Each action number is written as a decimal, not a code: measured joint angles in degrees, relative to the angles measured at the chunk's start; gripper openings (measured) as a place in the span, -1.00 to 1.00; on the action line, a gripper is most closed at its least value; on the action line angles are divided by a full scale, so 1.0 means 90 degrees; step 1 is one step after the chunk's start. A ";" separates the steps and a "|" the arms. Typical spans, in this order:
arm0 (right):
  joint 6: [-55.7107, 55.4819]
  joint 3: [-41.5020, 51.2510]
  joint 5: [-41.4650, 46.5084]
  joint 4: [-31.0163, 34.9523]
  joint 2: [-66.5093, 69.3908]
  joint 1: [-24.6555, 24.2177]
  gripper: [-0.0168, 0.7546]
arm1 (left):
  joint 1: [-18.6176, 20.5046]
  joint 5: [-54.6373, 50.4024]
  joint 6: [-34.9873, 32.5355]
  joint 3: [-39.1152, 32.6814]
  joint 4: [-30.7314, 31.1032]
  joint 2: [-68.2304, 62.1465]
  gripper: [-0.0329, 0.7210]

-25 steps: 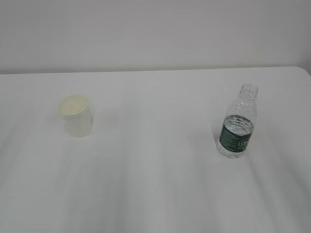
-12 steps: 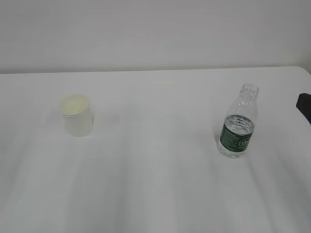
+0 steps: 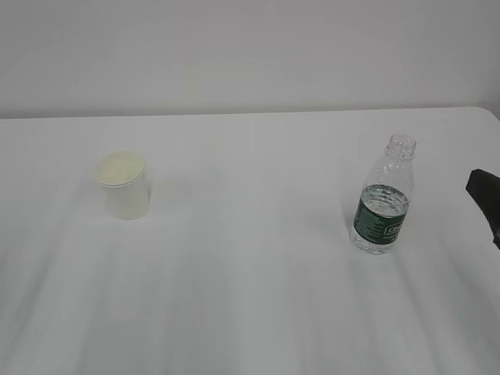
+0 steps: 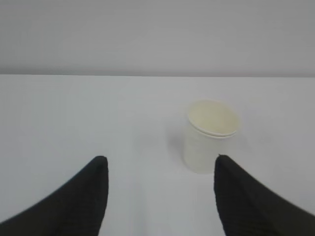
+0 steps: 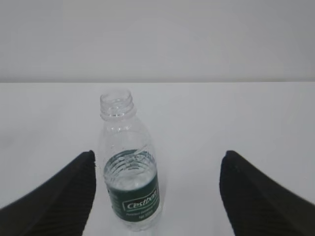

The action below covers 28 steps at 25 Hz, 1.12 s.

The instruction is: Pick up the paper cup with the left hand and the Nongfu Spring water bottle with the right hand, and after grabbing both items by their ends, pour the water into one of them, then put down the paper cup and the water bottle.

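Note:
The paper cup [image 3: 123,186] stands upright on the left of the white table [image 3: 250,297]; its inside is pale cream. The left wrist view shows the paper cup [image 4: 210,135] ahead, beyond the right fingertip, with my left gripper [image 4: 160,167] open and empty. The Cestbon water bottle [image 3: 383,198] stands upright and capless on the right, water [image 3: 380,205] reaching about the top of its green label. In the right wrist view the water bottle [image 5: 128,172] is ahead, close to the left finger, with my right gripper [image 5: 157,164] open and empty. A black part of the right hand [image 3: 486,195] shows at the right edge.
A plain pale wall [image 3: 250,55] rises behind the table's far edge. The table's right corner [image 3: 488,113] lies beyond the bottle and to its right. Cup and bottle stand far apart with bare white tabletop between them.
The right hand has come into the exterior view from the right edge and moved a little further left toward the bottle. Cup and bottle have not moved.

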<state>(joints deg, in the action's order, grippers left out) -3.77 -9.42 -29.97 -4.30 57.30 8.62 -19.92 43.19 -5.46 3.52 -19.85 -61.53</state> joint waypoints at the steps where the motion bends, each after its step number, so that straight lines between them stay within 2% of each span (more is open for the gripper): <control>1: -0.0001 0.0106 -0.0208 0.0000 0.0085 0.0000 0.57 | -0.0012 0.0000 0.0031 -0.0046 0.0066 0.0000 0.37; 6: -0.0086 0.0354 -0.0737 -0.0386 0.0581 0.0000 0.56 | -0.0025 0.0013 0.0330 -0.0236 0.0785 0.0000 0.37; 9: -0.0097 0.0426 -0.0967 -0.0765 0.0842 0.0000 0.57 | -0.0025 0.0013 0.0458 -0.0248 0.1473 0.0000 0.37; 14: -0.0004 0.0798 -0.1588 -0.0962 0.1172 0.0000 0.57 | -0.0025 0.0013 0.0562 -0.0248 0.2206 0.0000 0.37; 19: 0.0173 0.1085 -0.2702 -0.0986 0.1533 0.0000 0.56 | -0.0025 0.0013 0.0710 -0.0248 0.2492 0.0000 0.37; 28: 0.0200 0.1085 -0.3448 -0.0986 0.2167 0.0000 0.53 | -0.0025 -0.0053 0.1123 -0.0365 0.2879 0.0000 0.37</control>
<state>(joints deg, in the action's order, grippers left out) -1.96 0.34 -61.01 -13.17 76.81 8.62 -20.14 42.72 4.65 0.23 6.06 -61.53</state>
